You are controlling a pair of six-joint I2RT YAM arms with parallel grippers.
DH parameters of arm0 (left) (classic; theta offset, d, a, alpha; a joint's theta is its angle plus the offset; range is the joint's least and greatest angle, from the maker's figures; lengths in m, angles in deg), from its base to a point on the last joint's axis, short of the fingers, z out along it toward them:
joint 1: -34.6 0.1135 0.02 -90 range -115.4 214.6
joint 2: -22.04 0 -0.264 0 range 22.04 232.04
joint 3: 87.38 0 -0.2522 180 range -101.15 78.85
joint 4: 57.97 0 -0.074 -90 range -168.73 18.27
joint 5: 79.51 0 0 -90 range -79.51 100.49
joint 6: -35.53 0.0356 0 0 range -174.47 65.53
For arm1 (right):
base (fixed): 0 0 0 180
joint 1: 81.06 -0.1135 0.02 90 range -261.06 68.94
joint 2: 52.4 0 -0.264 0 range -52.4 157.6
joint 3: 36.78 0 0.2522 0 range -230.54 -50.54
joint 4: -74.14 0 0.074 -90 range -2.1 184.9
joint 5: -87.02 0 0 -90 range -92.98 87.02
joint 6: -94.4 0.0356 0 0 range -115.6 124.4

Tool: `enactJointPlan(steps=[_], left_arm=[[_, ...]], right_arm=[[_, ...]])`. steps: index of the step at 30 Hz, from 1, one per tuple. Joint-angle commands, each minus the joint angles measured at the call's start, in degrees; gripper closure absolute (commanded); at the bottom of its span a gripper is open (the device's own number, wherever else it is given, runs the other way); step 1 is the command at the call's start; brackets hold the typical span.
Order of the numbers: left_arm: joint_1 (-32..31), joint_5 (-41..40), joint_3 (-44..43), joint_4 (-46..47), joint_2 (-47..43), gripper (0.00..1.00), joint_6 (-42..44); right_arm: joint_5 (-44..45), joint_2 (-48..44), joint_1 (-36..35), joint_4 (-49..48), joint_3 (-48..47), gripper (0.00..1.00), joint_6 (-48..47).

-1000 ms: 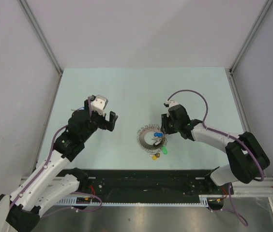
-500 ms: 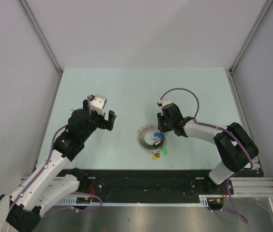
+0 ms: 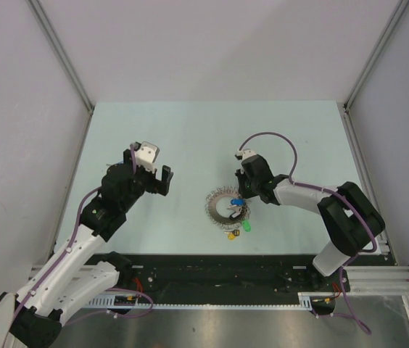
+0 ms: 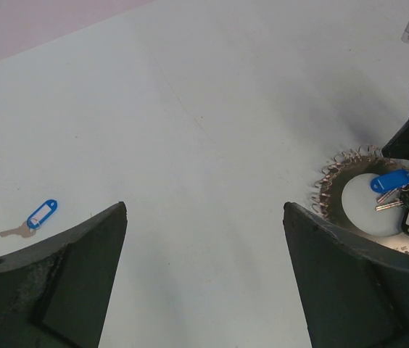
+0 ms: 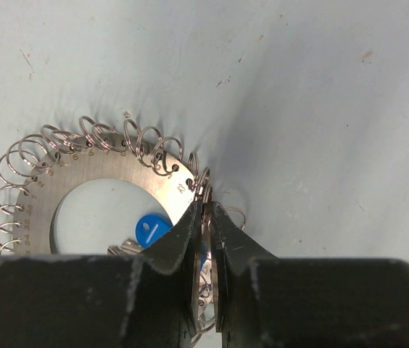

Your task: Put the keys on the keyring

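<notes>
The keyring (image 3: pixel 215 206) is lying flat on the pale desk (image 3: pixel 190 130), near the middle and a little toward 6 o'clock. Little wire loops (image 5: pixel 81 138) are sticking out all around its rim.

Seen from above, the right claw (image 5: pixel 206 210) is reaching down to the ring's 2 o'clock edge. Its two fingers are squeezed almost together, with only a thin crack between them. They are pinching the rim of the keyring there.

A blue key (image 3: pixel 238 202) is sitting in the ring's hole, right by that claw. A black key (image 3: pixel 233 212) is lying just beside it. A green key (image 3: pixel 247 227) is lying just outside the ring at 5 o'clock, and a yellow key (image 3: pixel 230 234) is lying at 6 o'clock.

The left claw (image 4: pixel 204 210) is hanging above the desk on the ring's 9 o'clock side, well apart from it. Its fingers are spread wide and are holding nothing. In that claw's own camera, a second blue key (image 4: pixel 36 216) is lying alone on the desk, far from the ring.
</notes>
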Motion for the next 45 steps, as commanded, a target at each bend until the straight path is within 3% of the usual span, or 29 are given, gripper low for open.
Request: enactJointPlan(steps=[1,9,13,24,30,37,45], left_arm=[[0.6,0.9,0.0,0.7,0.1,0.07,0.3],[0.7,1.3,0.0,0.7,0.2,0.07,0.3],[0.7,1.4,0.1,0.7,0.1,0.07,0.4],[0.7,2.4,0.3,1.0,-0.4,0.06,1.2],[0.7,2.0,0.6,1.3,-0.6,0.06,1.2],[0.7,1.1,1.0,1.8,-1.4,0.06,1.3],[0.8,-1.4,2.0,3.2,-3.4,0.05,1.1]], right_arm=[[1.6,1.3,-0.4,-0.1,-1.9,0.88,-0.9],[2.4,2.3,-0.8,-0.5,-1.9,0.88,-1.3],[2.6,1.1,-0.9,-0.6,-1.9,1.0,-2.0],[2.1,-9.7,4.1,-0.4,-3.8,1.0,-9.3],[1.6,-13.3,6.8,-5.1,-6.2,1.0,-16.0],[-11.3,-10.8,5.5,-5.8,-9.9,1.0,-27.8],[-26.7,-9.1,-4.8,0.2,-10.5,1.0,-34.8]])
